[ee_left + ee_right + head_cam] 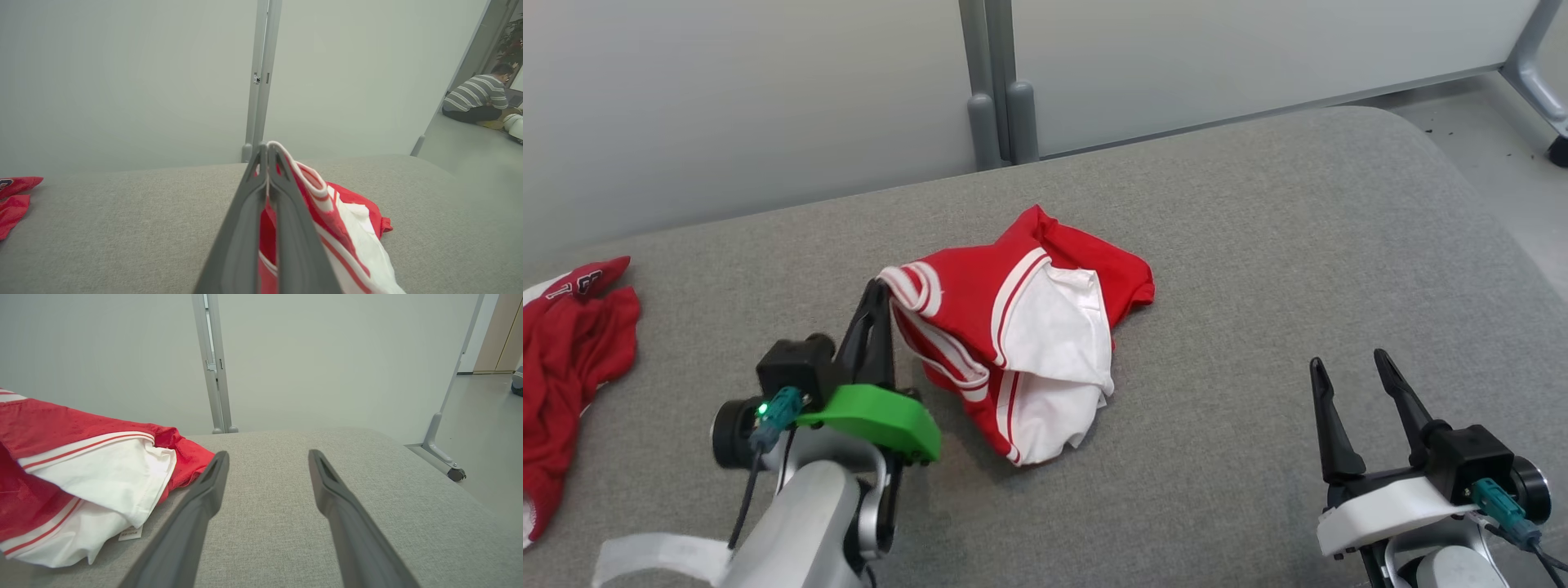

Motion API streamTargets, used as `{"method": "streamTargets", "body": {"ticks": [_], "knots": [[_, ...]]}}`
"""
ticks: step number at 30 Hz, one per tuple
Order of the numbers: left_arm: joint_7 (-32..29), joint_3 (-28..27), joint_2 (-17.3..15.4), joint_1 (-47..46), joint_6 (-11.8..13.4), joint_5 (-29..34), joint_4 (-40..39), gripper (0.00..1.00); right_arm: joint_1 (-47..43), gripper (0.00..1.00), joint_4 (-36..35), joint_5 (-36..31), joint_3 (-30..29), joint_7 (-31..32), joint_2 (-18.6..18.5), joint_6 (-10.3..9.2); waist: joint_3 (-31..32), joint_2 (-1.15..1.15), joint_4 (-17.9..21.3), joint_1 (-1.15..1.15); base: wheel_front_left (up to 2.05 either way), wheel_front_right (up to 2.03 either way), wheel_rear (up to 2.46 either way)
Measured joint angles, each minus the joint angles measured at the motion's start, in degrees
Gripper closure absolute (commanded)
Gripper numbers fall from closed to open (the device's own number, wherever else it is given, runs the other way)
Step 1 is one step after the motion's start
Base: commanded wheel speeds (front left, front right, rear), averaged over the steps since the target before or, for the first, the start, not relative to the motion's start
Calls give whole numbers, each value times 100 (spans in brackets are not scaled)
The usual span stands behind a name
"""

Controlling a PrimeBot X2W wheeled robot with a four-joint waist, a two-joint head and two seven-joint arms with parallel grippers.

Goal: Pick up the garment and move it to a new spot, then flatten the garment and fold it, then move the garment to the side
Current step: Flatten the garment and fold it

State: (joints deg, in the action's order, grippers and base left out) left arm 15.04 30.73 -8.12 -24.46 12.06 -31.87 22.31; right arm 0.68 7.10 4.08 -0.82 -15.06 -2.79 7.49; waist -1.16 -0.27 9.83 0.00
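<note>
A red and white garment (1021,327) lies crumpled in the middle of the grey padded surface (1258,261). My left gripper (879,287) is shut on the garment's striped left edge, and that corner is raised off the surface. In the left wrist view the two fingers (249,196) are pressed together with the red and white cloth (327,204) pinched at their tips (267,146). My right gripper (1347,363) stands open at the lower right, well apart from the garment. The right wrist view has its spread fingers (212,477) over bare surface, with the garment (81,469) to their left.
A second red garment (572,359) lies at the surface's left edge. A pale partition wall with a grey post (996,82) runs behind the surface. Floor and a wheeled frame leg (1543,82) lie at the far right. A person (478,98) sits on the floor in the distance.
</note>
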Motion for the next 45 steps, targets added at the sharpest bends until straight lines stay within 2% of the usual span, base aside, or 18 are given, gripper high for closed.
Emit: {"method": "streamTargets", "body": {"ticks": [3,8,22,23,24,34,40,45], "knots": [[0,-480,-259,533,-46,33,91,100,-40,0,-11,-1,7,0,0,0,56,0,-98,0,0,0,0],[0,-883,-523,809,-153,33,690,100,-38,0,-16,-1,22,0,0,0,30,0,-123,0,0,0,0],[0,-1637,-686,623,-398,-26,2291,100,4,0,13,-27,-9,0,0,0,-65,0,17,0,0,0,0],[0,-1690,-681,600,-399,-25,2353,79,6,0,19,-30,-14,0,0,0,-62,0,15,0,0,0,0],[0,-1791,-687,585,-396,23,2450,0,9,0,34,-34,-29,0,0,0,-48,0,9,0,0,0,0],[1,-2275,-424,728,-550,208,2147,0,-9,0,43,-21,-78,0,0,0,51,0,-111,0,0,0,0],[1,-2127,84,954,-864,347,1827,0,-27,0,42,-16,-105,0,0,0,105,0,-230,0,0,0,0],[-1,-1872,369,1034,-999,349,2001,0,-26,0,42,-15,-44,0,0,0,128,0,-253,0,0,0,0]]}}
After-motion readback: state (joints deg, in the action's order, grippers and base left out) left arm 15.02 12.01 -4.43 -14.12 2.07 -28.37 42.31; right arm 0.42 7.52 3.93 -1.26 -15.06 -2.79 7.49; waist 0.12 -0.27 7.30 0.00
